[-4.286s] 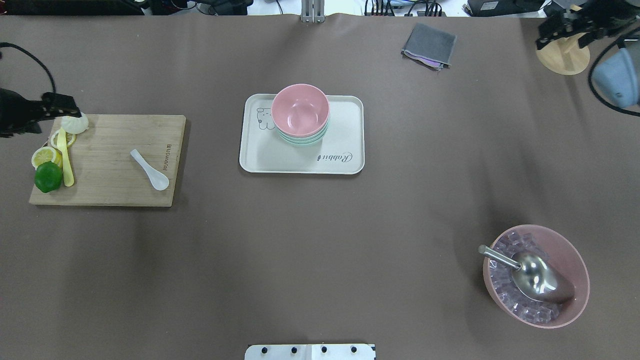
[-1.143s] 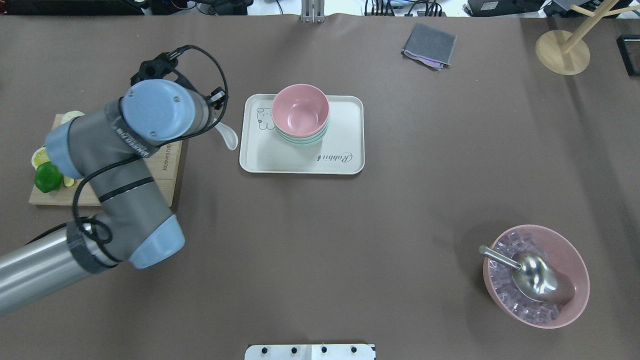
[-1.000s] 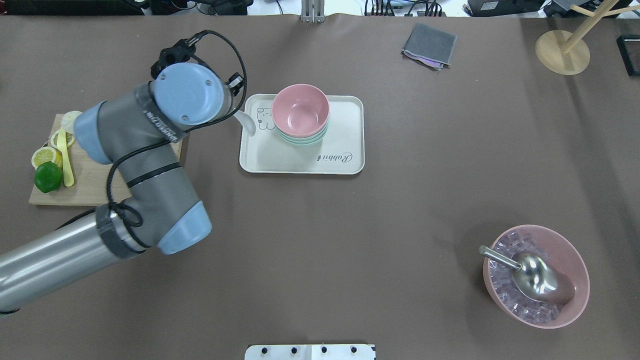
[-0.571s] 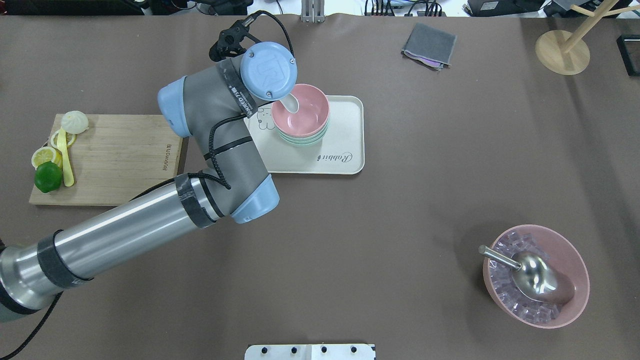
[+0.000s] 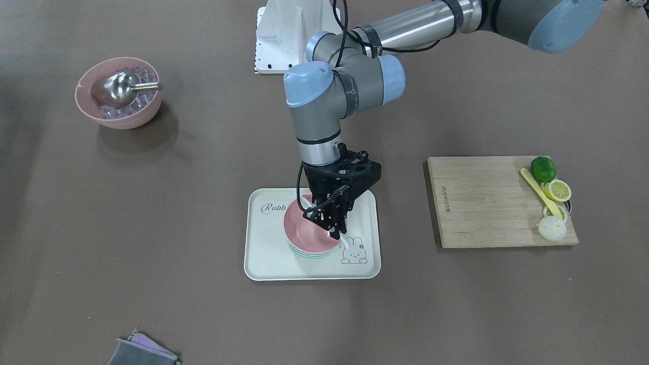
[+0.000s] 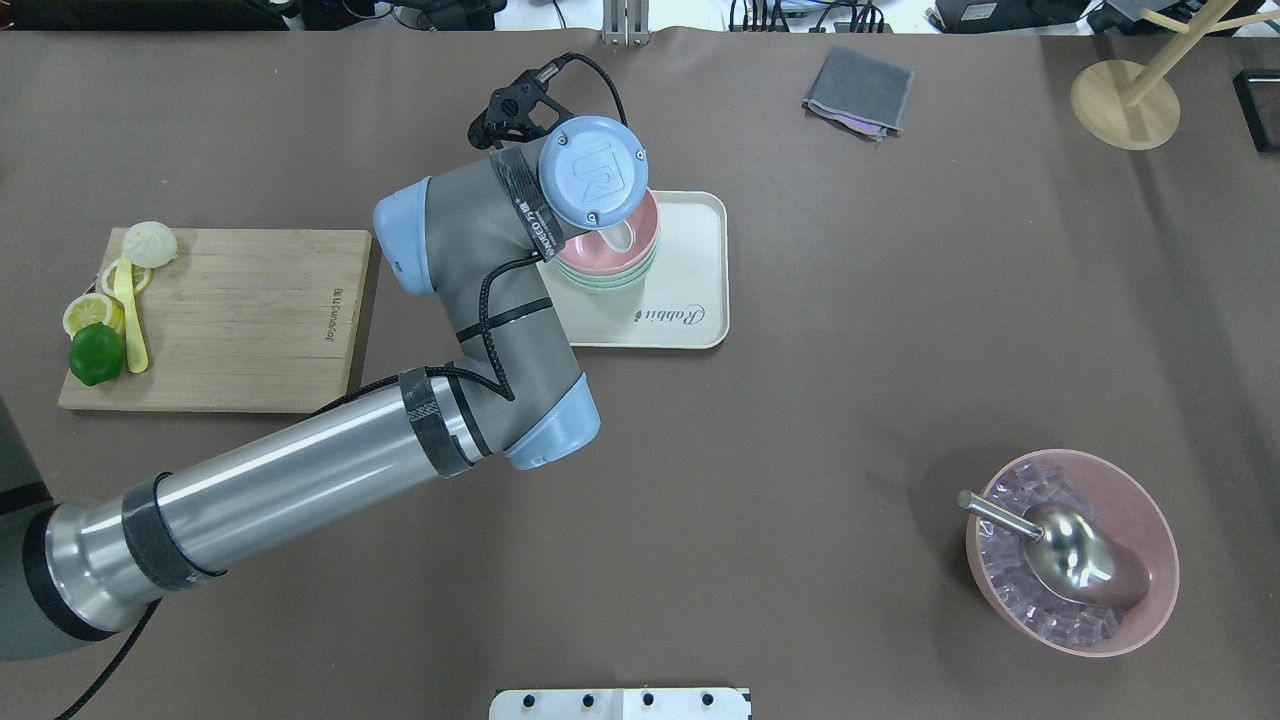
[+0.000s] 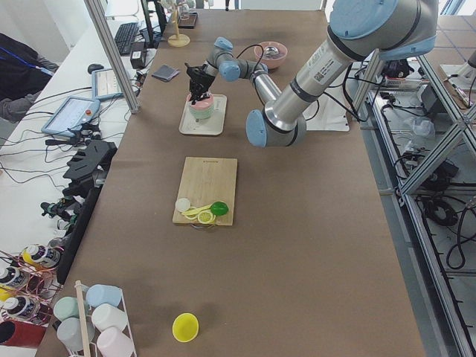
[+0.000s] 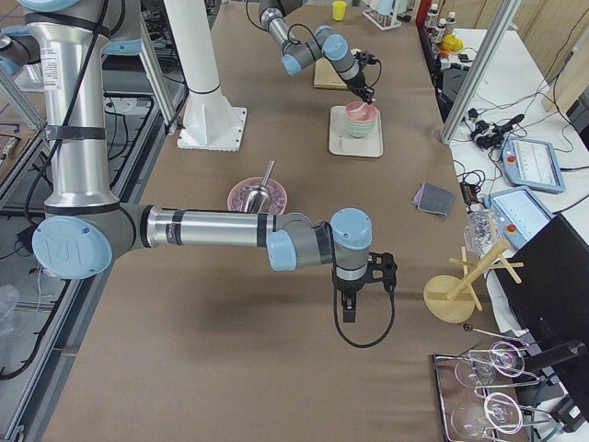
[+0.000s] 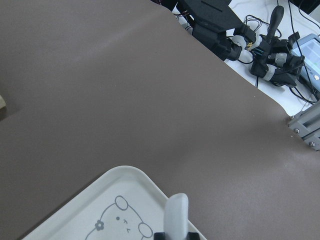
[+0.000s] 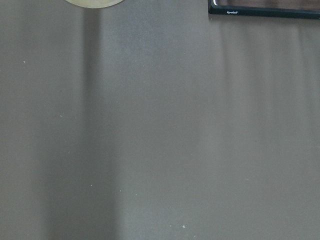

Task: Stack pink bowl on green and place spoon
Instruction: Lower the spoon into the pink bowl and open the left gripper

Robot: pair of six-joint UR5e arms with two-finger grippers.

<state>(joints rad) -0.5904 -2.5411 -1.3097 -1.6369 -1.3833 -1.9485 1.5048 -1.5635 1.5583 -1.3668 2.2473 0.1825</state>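
The pink bowl (image 5: 307,234) sits stacked on the green bowl (image 5: 309,255) on a white tray (image 5: 263,253); in the overhead view the pink bowl (image 6: 648,232) is partly hidden under my left wrist. My left gripper (image 5: 332,220) is shut on the handle of a white spoon (image 6: 620,238), whose scoop hangs inside the pink bowl. The spoon's handle (image 9: 176,215) shows in the left wrist view. My right gripper (image 8: 350,308) shows only in the exterior right view, over bare table; I cannot tell its state.
A wooden cutting board (image 6: 240,320) with a lime, lemon slices, a bun and a yellow utensil lies at the left. A pink bowl of ice with a metal scoop (image 6: 1070,550) stands near right. A grey cloth (image 6: 858,90) and a wooden stand (image 6: 1125,110) are far right.
My left arm has carried the white spoon from the cutting board rightward to the tray. The spoon's scoop now sits further inside the pink bowl. The bowls have not moved.
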